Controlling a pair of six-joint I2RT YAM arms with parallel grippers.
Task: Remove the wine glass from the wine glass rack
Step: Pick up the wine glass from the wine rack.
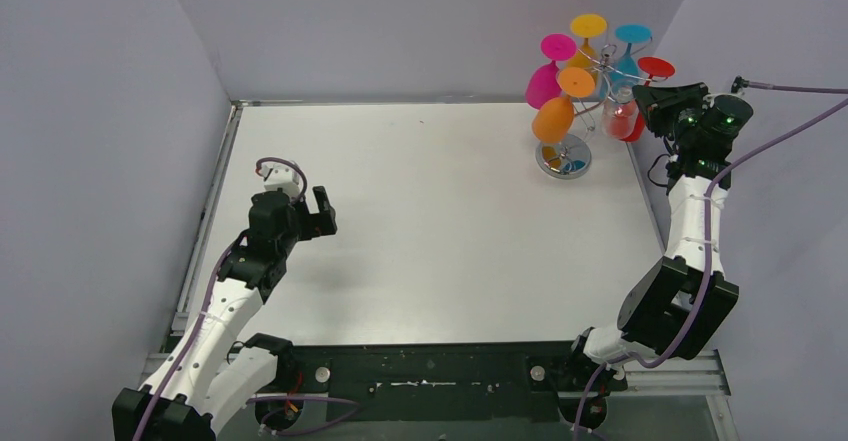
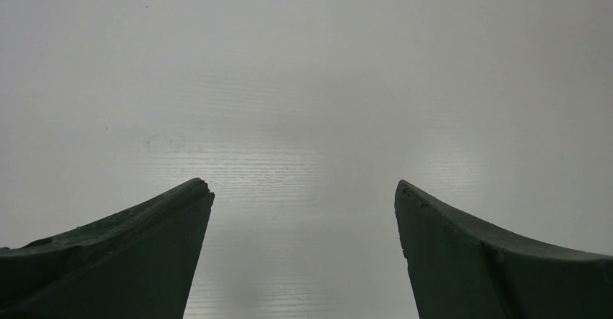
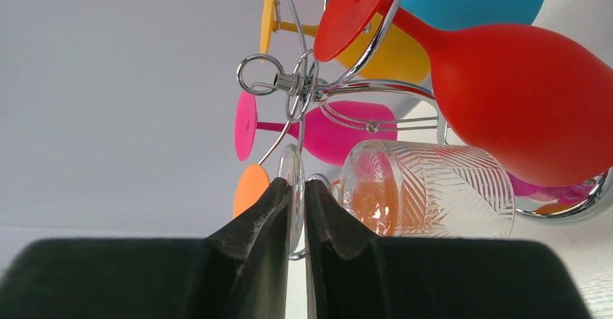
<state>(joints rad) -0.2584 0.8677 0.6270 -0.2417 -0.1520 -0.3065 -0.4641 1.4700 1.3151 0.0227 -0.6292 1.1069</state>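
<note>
Chrome wire, curled into spiral hooks above a slim stem and a shiny round disc base, formed the wine glass rack (image 1: 563, 156), which stood at the far right corner of the matte white desk (image 1: 430, 211). Smooth, opaque coloured glasses (image 3: 520, 102) in red, blue, yellow, pink and orange hung from it, feet up. The wine glass (image 3: 426, 189) was clear, its bowl cut with a herringbone pattern, and it sat at the rack's right side, its thin foot beside a wire hook. The right arm stretched far forward, and the right end effector (image 3: 298, 185) pinched the rim of that foot between its dark fingers. The left end effector (image 2: 303, 189) hovered over bare desk at the left, elbow bent, fingers spread wide.
</note>
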